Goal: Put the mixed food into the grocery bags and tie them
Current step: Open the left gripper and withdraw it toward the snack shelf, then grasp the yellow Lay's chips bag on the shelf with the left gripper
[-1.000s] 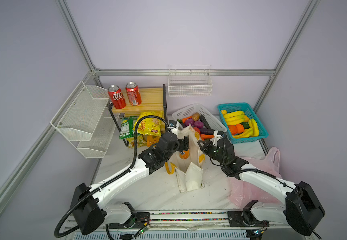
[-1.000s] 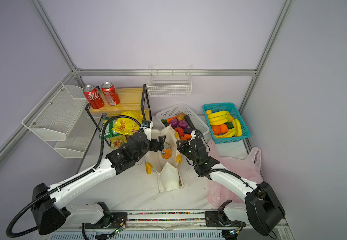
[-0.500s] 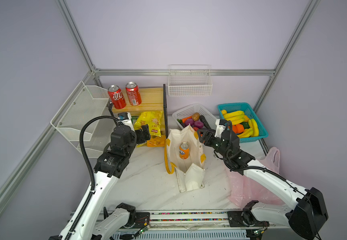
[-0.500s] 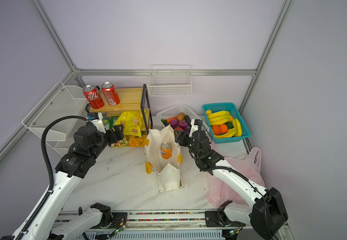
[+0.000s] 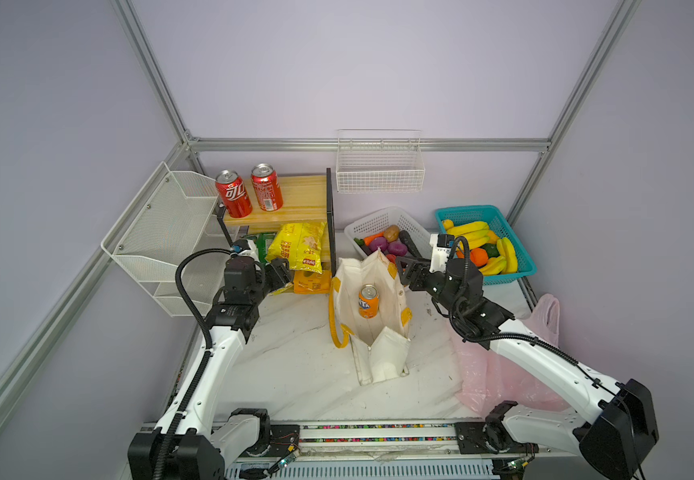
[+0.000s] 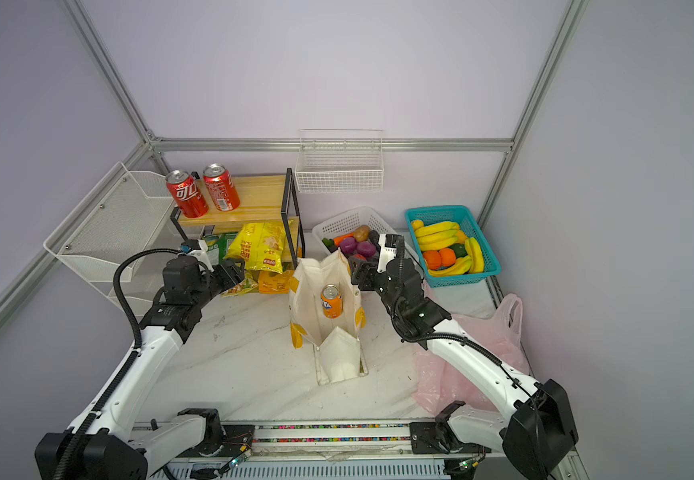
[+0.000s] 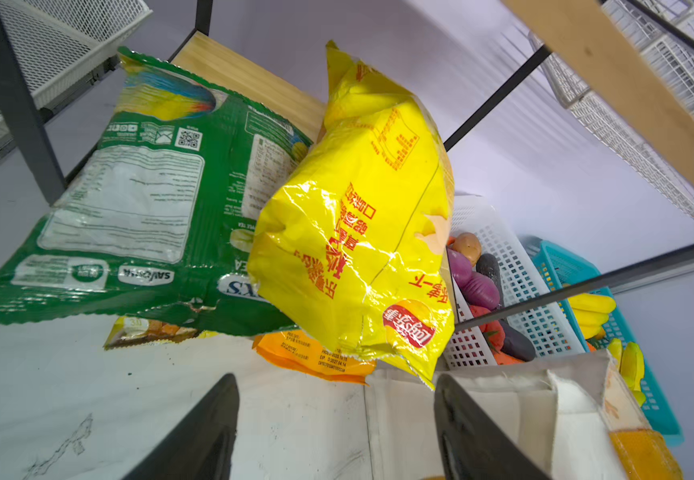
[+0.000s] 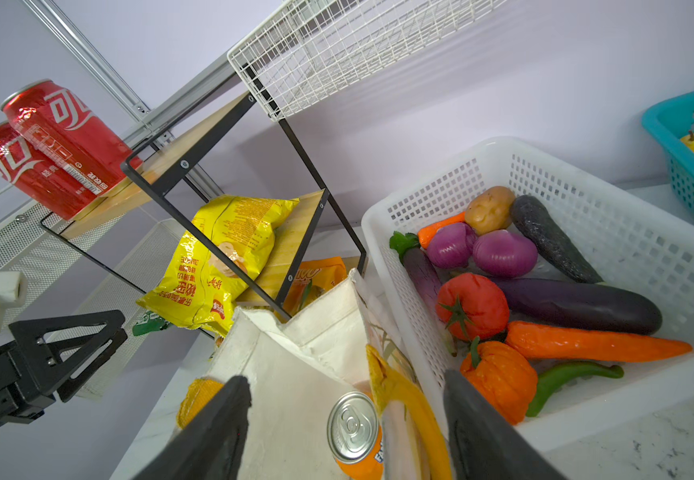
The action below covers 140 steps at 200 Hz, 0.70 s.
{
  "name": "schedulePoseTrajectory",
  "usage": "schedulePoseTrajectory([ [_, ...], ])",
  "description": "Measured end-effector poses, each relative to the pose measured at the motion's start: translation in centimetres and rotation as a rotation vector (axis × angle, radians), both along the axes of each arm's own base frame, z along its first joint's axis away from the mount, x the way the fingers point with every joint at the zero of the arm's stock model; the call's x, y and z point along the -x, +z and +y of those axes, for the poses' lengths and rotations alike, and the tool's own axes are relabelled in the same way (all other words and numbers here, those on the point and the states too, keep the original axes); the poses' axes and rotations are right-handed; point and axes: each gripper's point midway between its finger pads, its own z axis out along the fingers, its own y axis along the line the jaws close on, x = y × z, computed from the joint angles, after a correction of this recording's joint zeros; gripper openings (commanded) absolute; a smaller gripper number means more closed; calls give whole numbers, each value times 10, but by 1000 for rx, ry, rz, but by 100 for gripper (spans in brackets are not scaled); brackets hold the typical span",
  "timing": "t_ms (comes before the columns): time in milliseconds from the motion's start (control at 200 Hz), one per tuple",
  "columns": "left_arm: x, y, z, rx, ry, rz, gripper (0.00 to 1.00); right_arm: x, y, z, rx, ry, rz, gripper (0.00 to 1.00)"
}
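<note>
Marble tabletop (image 5: 295, 365) inside lilac walls (image 5: 378, 62); left claw (image 7: 334, 382) and right claw (image 8: 345, 378) both stand wide.

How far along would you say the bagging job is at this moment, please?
Done: the orange soda can stands inside the cream tote. In hand: nothing is gripped; the left hand is open just short of the yellow crisp packet on the lower shelf, the right hand open at the tote's rim. Left: that packet, the oranges in the teal basket, the flat pink bag, and tying both bags.
</note>
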Motion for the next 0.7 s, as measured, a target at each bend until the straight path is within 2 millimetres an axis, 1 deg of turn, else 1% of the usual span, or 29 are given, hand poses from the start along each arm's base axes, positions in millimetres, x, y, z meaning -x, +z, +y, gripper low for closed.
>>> schedulePoseTrajectory([
  [80, -6, -1, 5, 10, 16, -7, 64, -2, -4, 1, 9, 2, 8, 75],
  [240, -16, -2, 15, 22, 33, -23, 57, -3, -10, 4, 18, 7, 18, 75],
  [330, -21, -7, 19, 30, 40, -17, 56, -4, -10, 4, 17, 9, 18, 75],
  [500, -30, -13, 19, 36, 37, -13, 56, -4, -12, 5, 18, 13, 22, 74],
  [700, -37, -28, 22, 39, 53, 21, 55, -3, -14, 6, 18, 19, 26, 74],
])
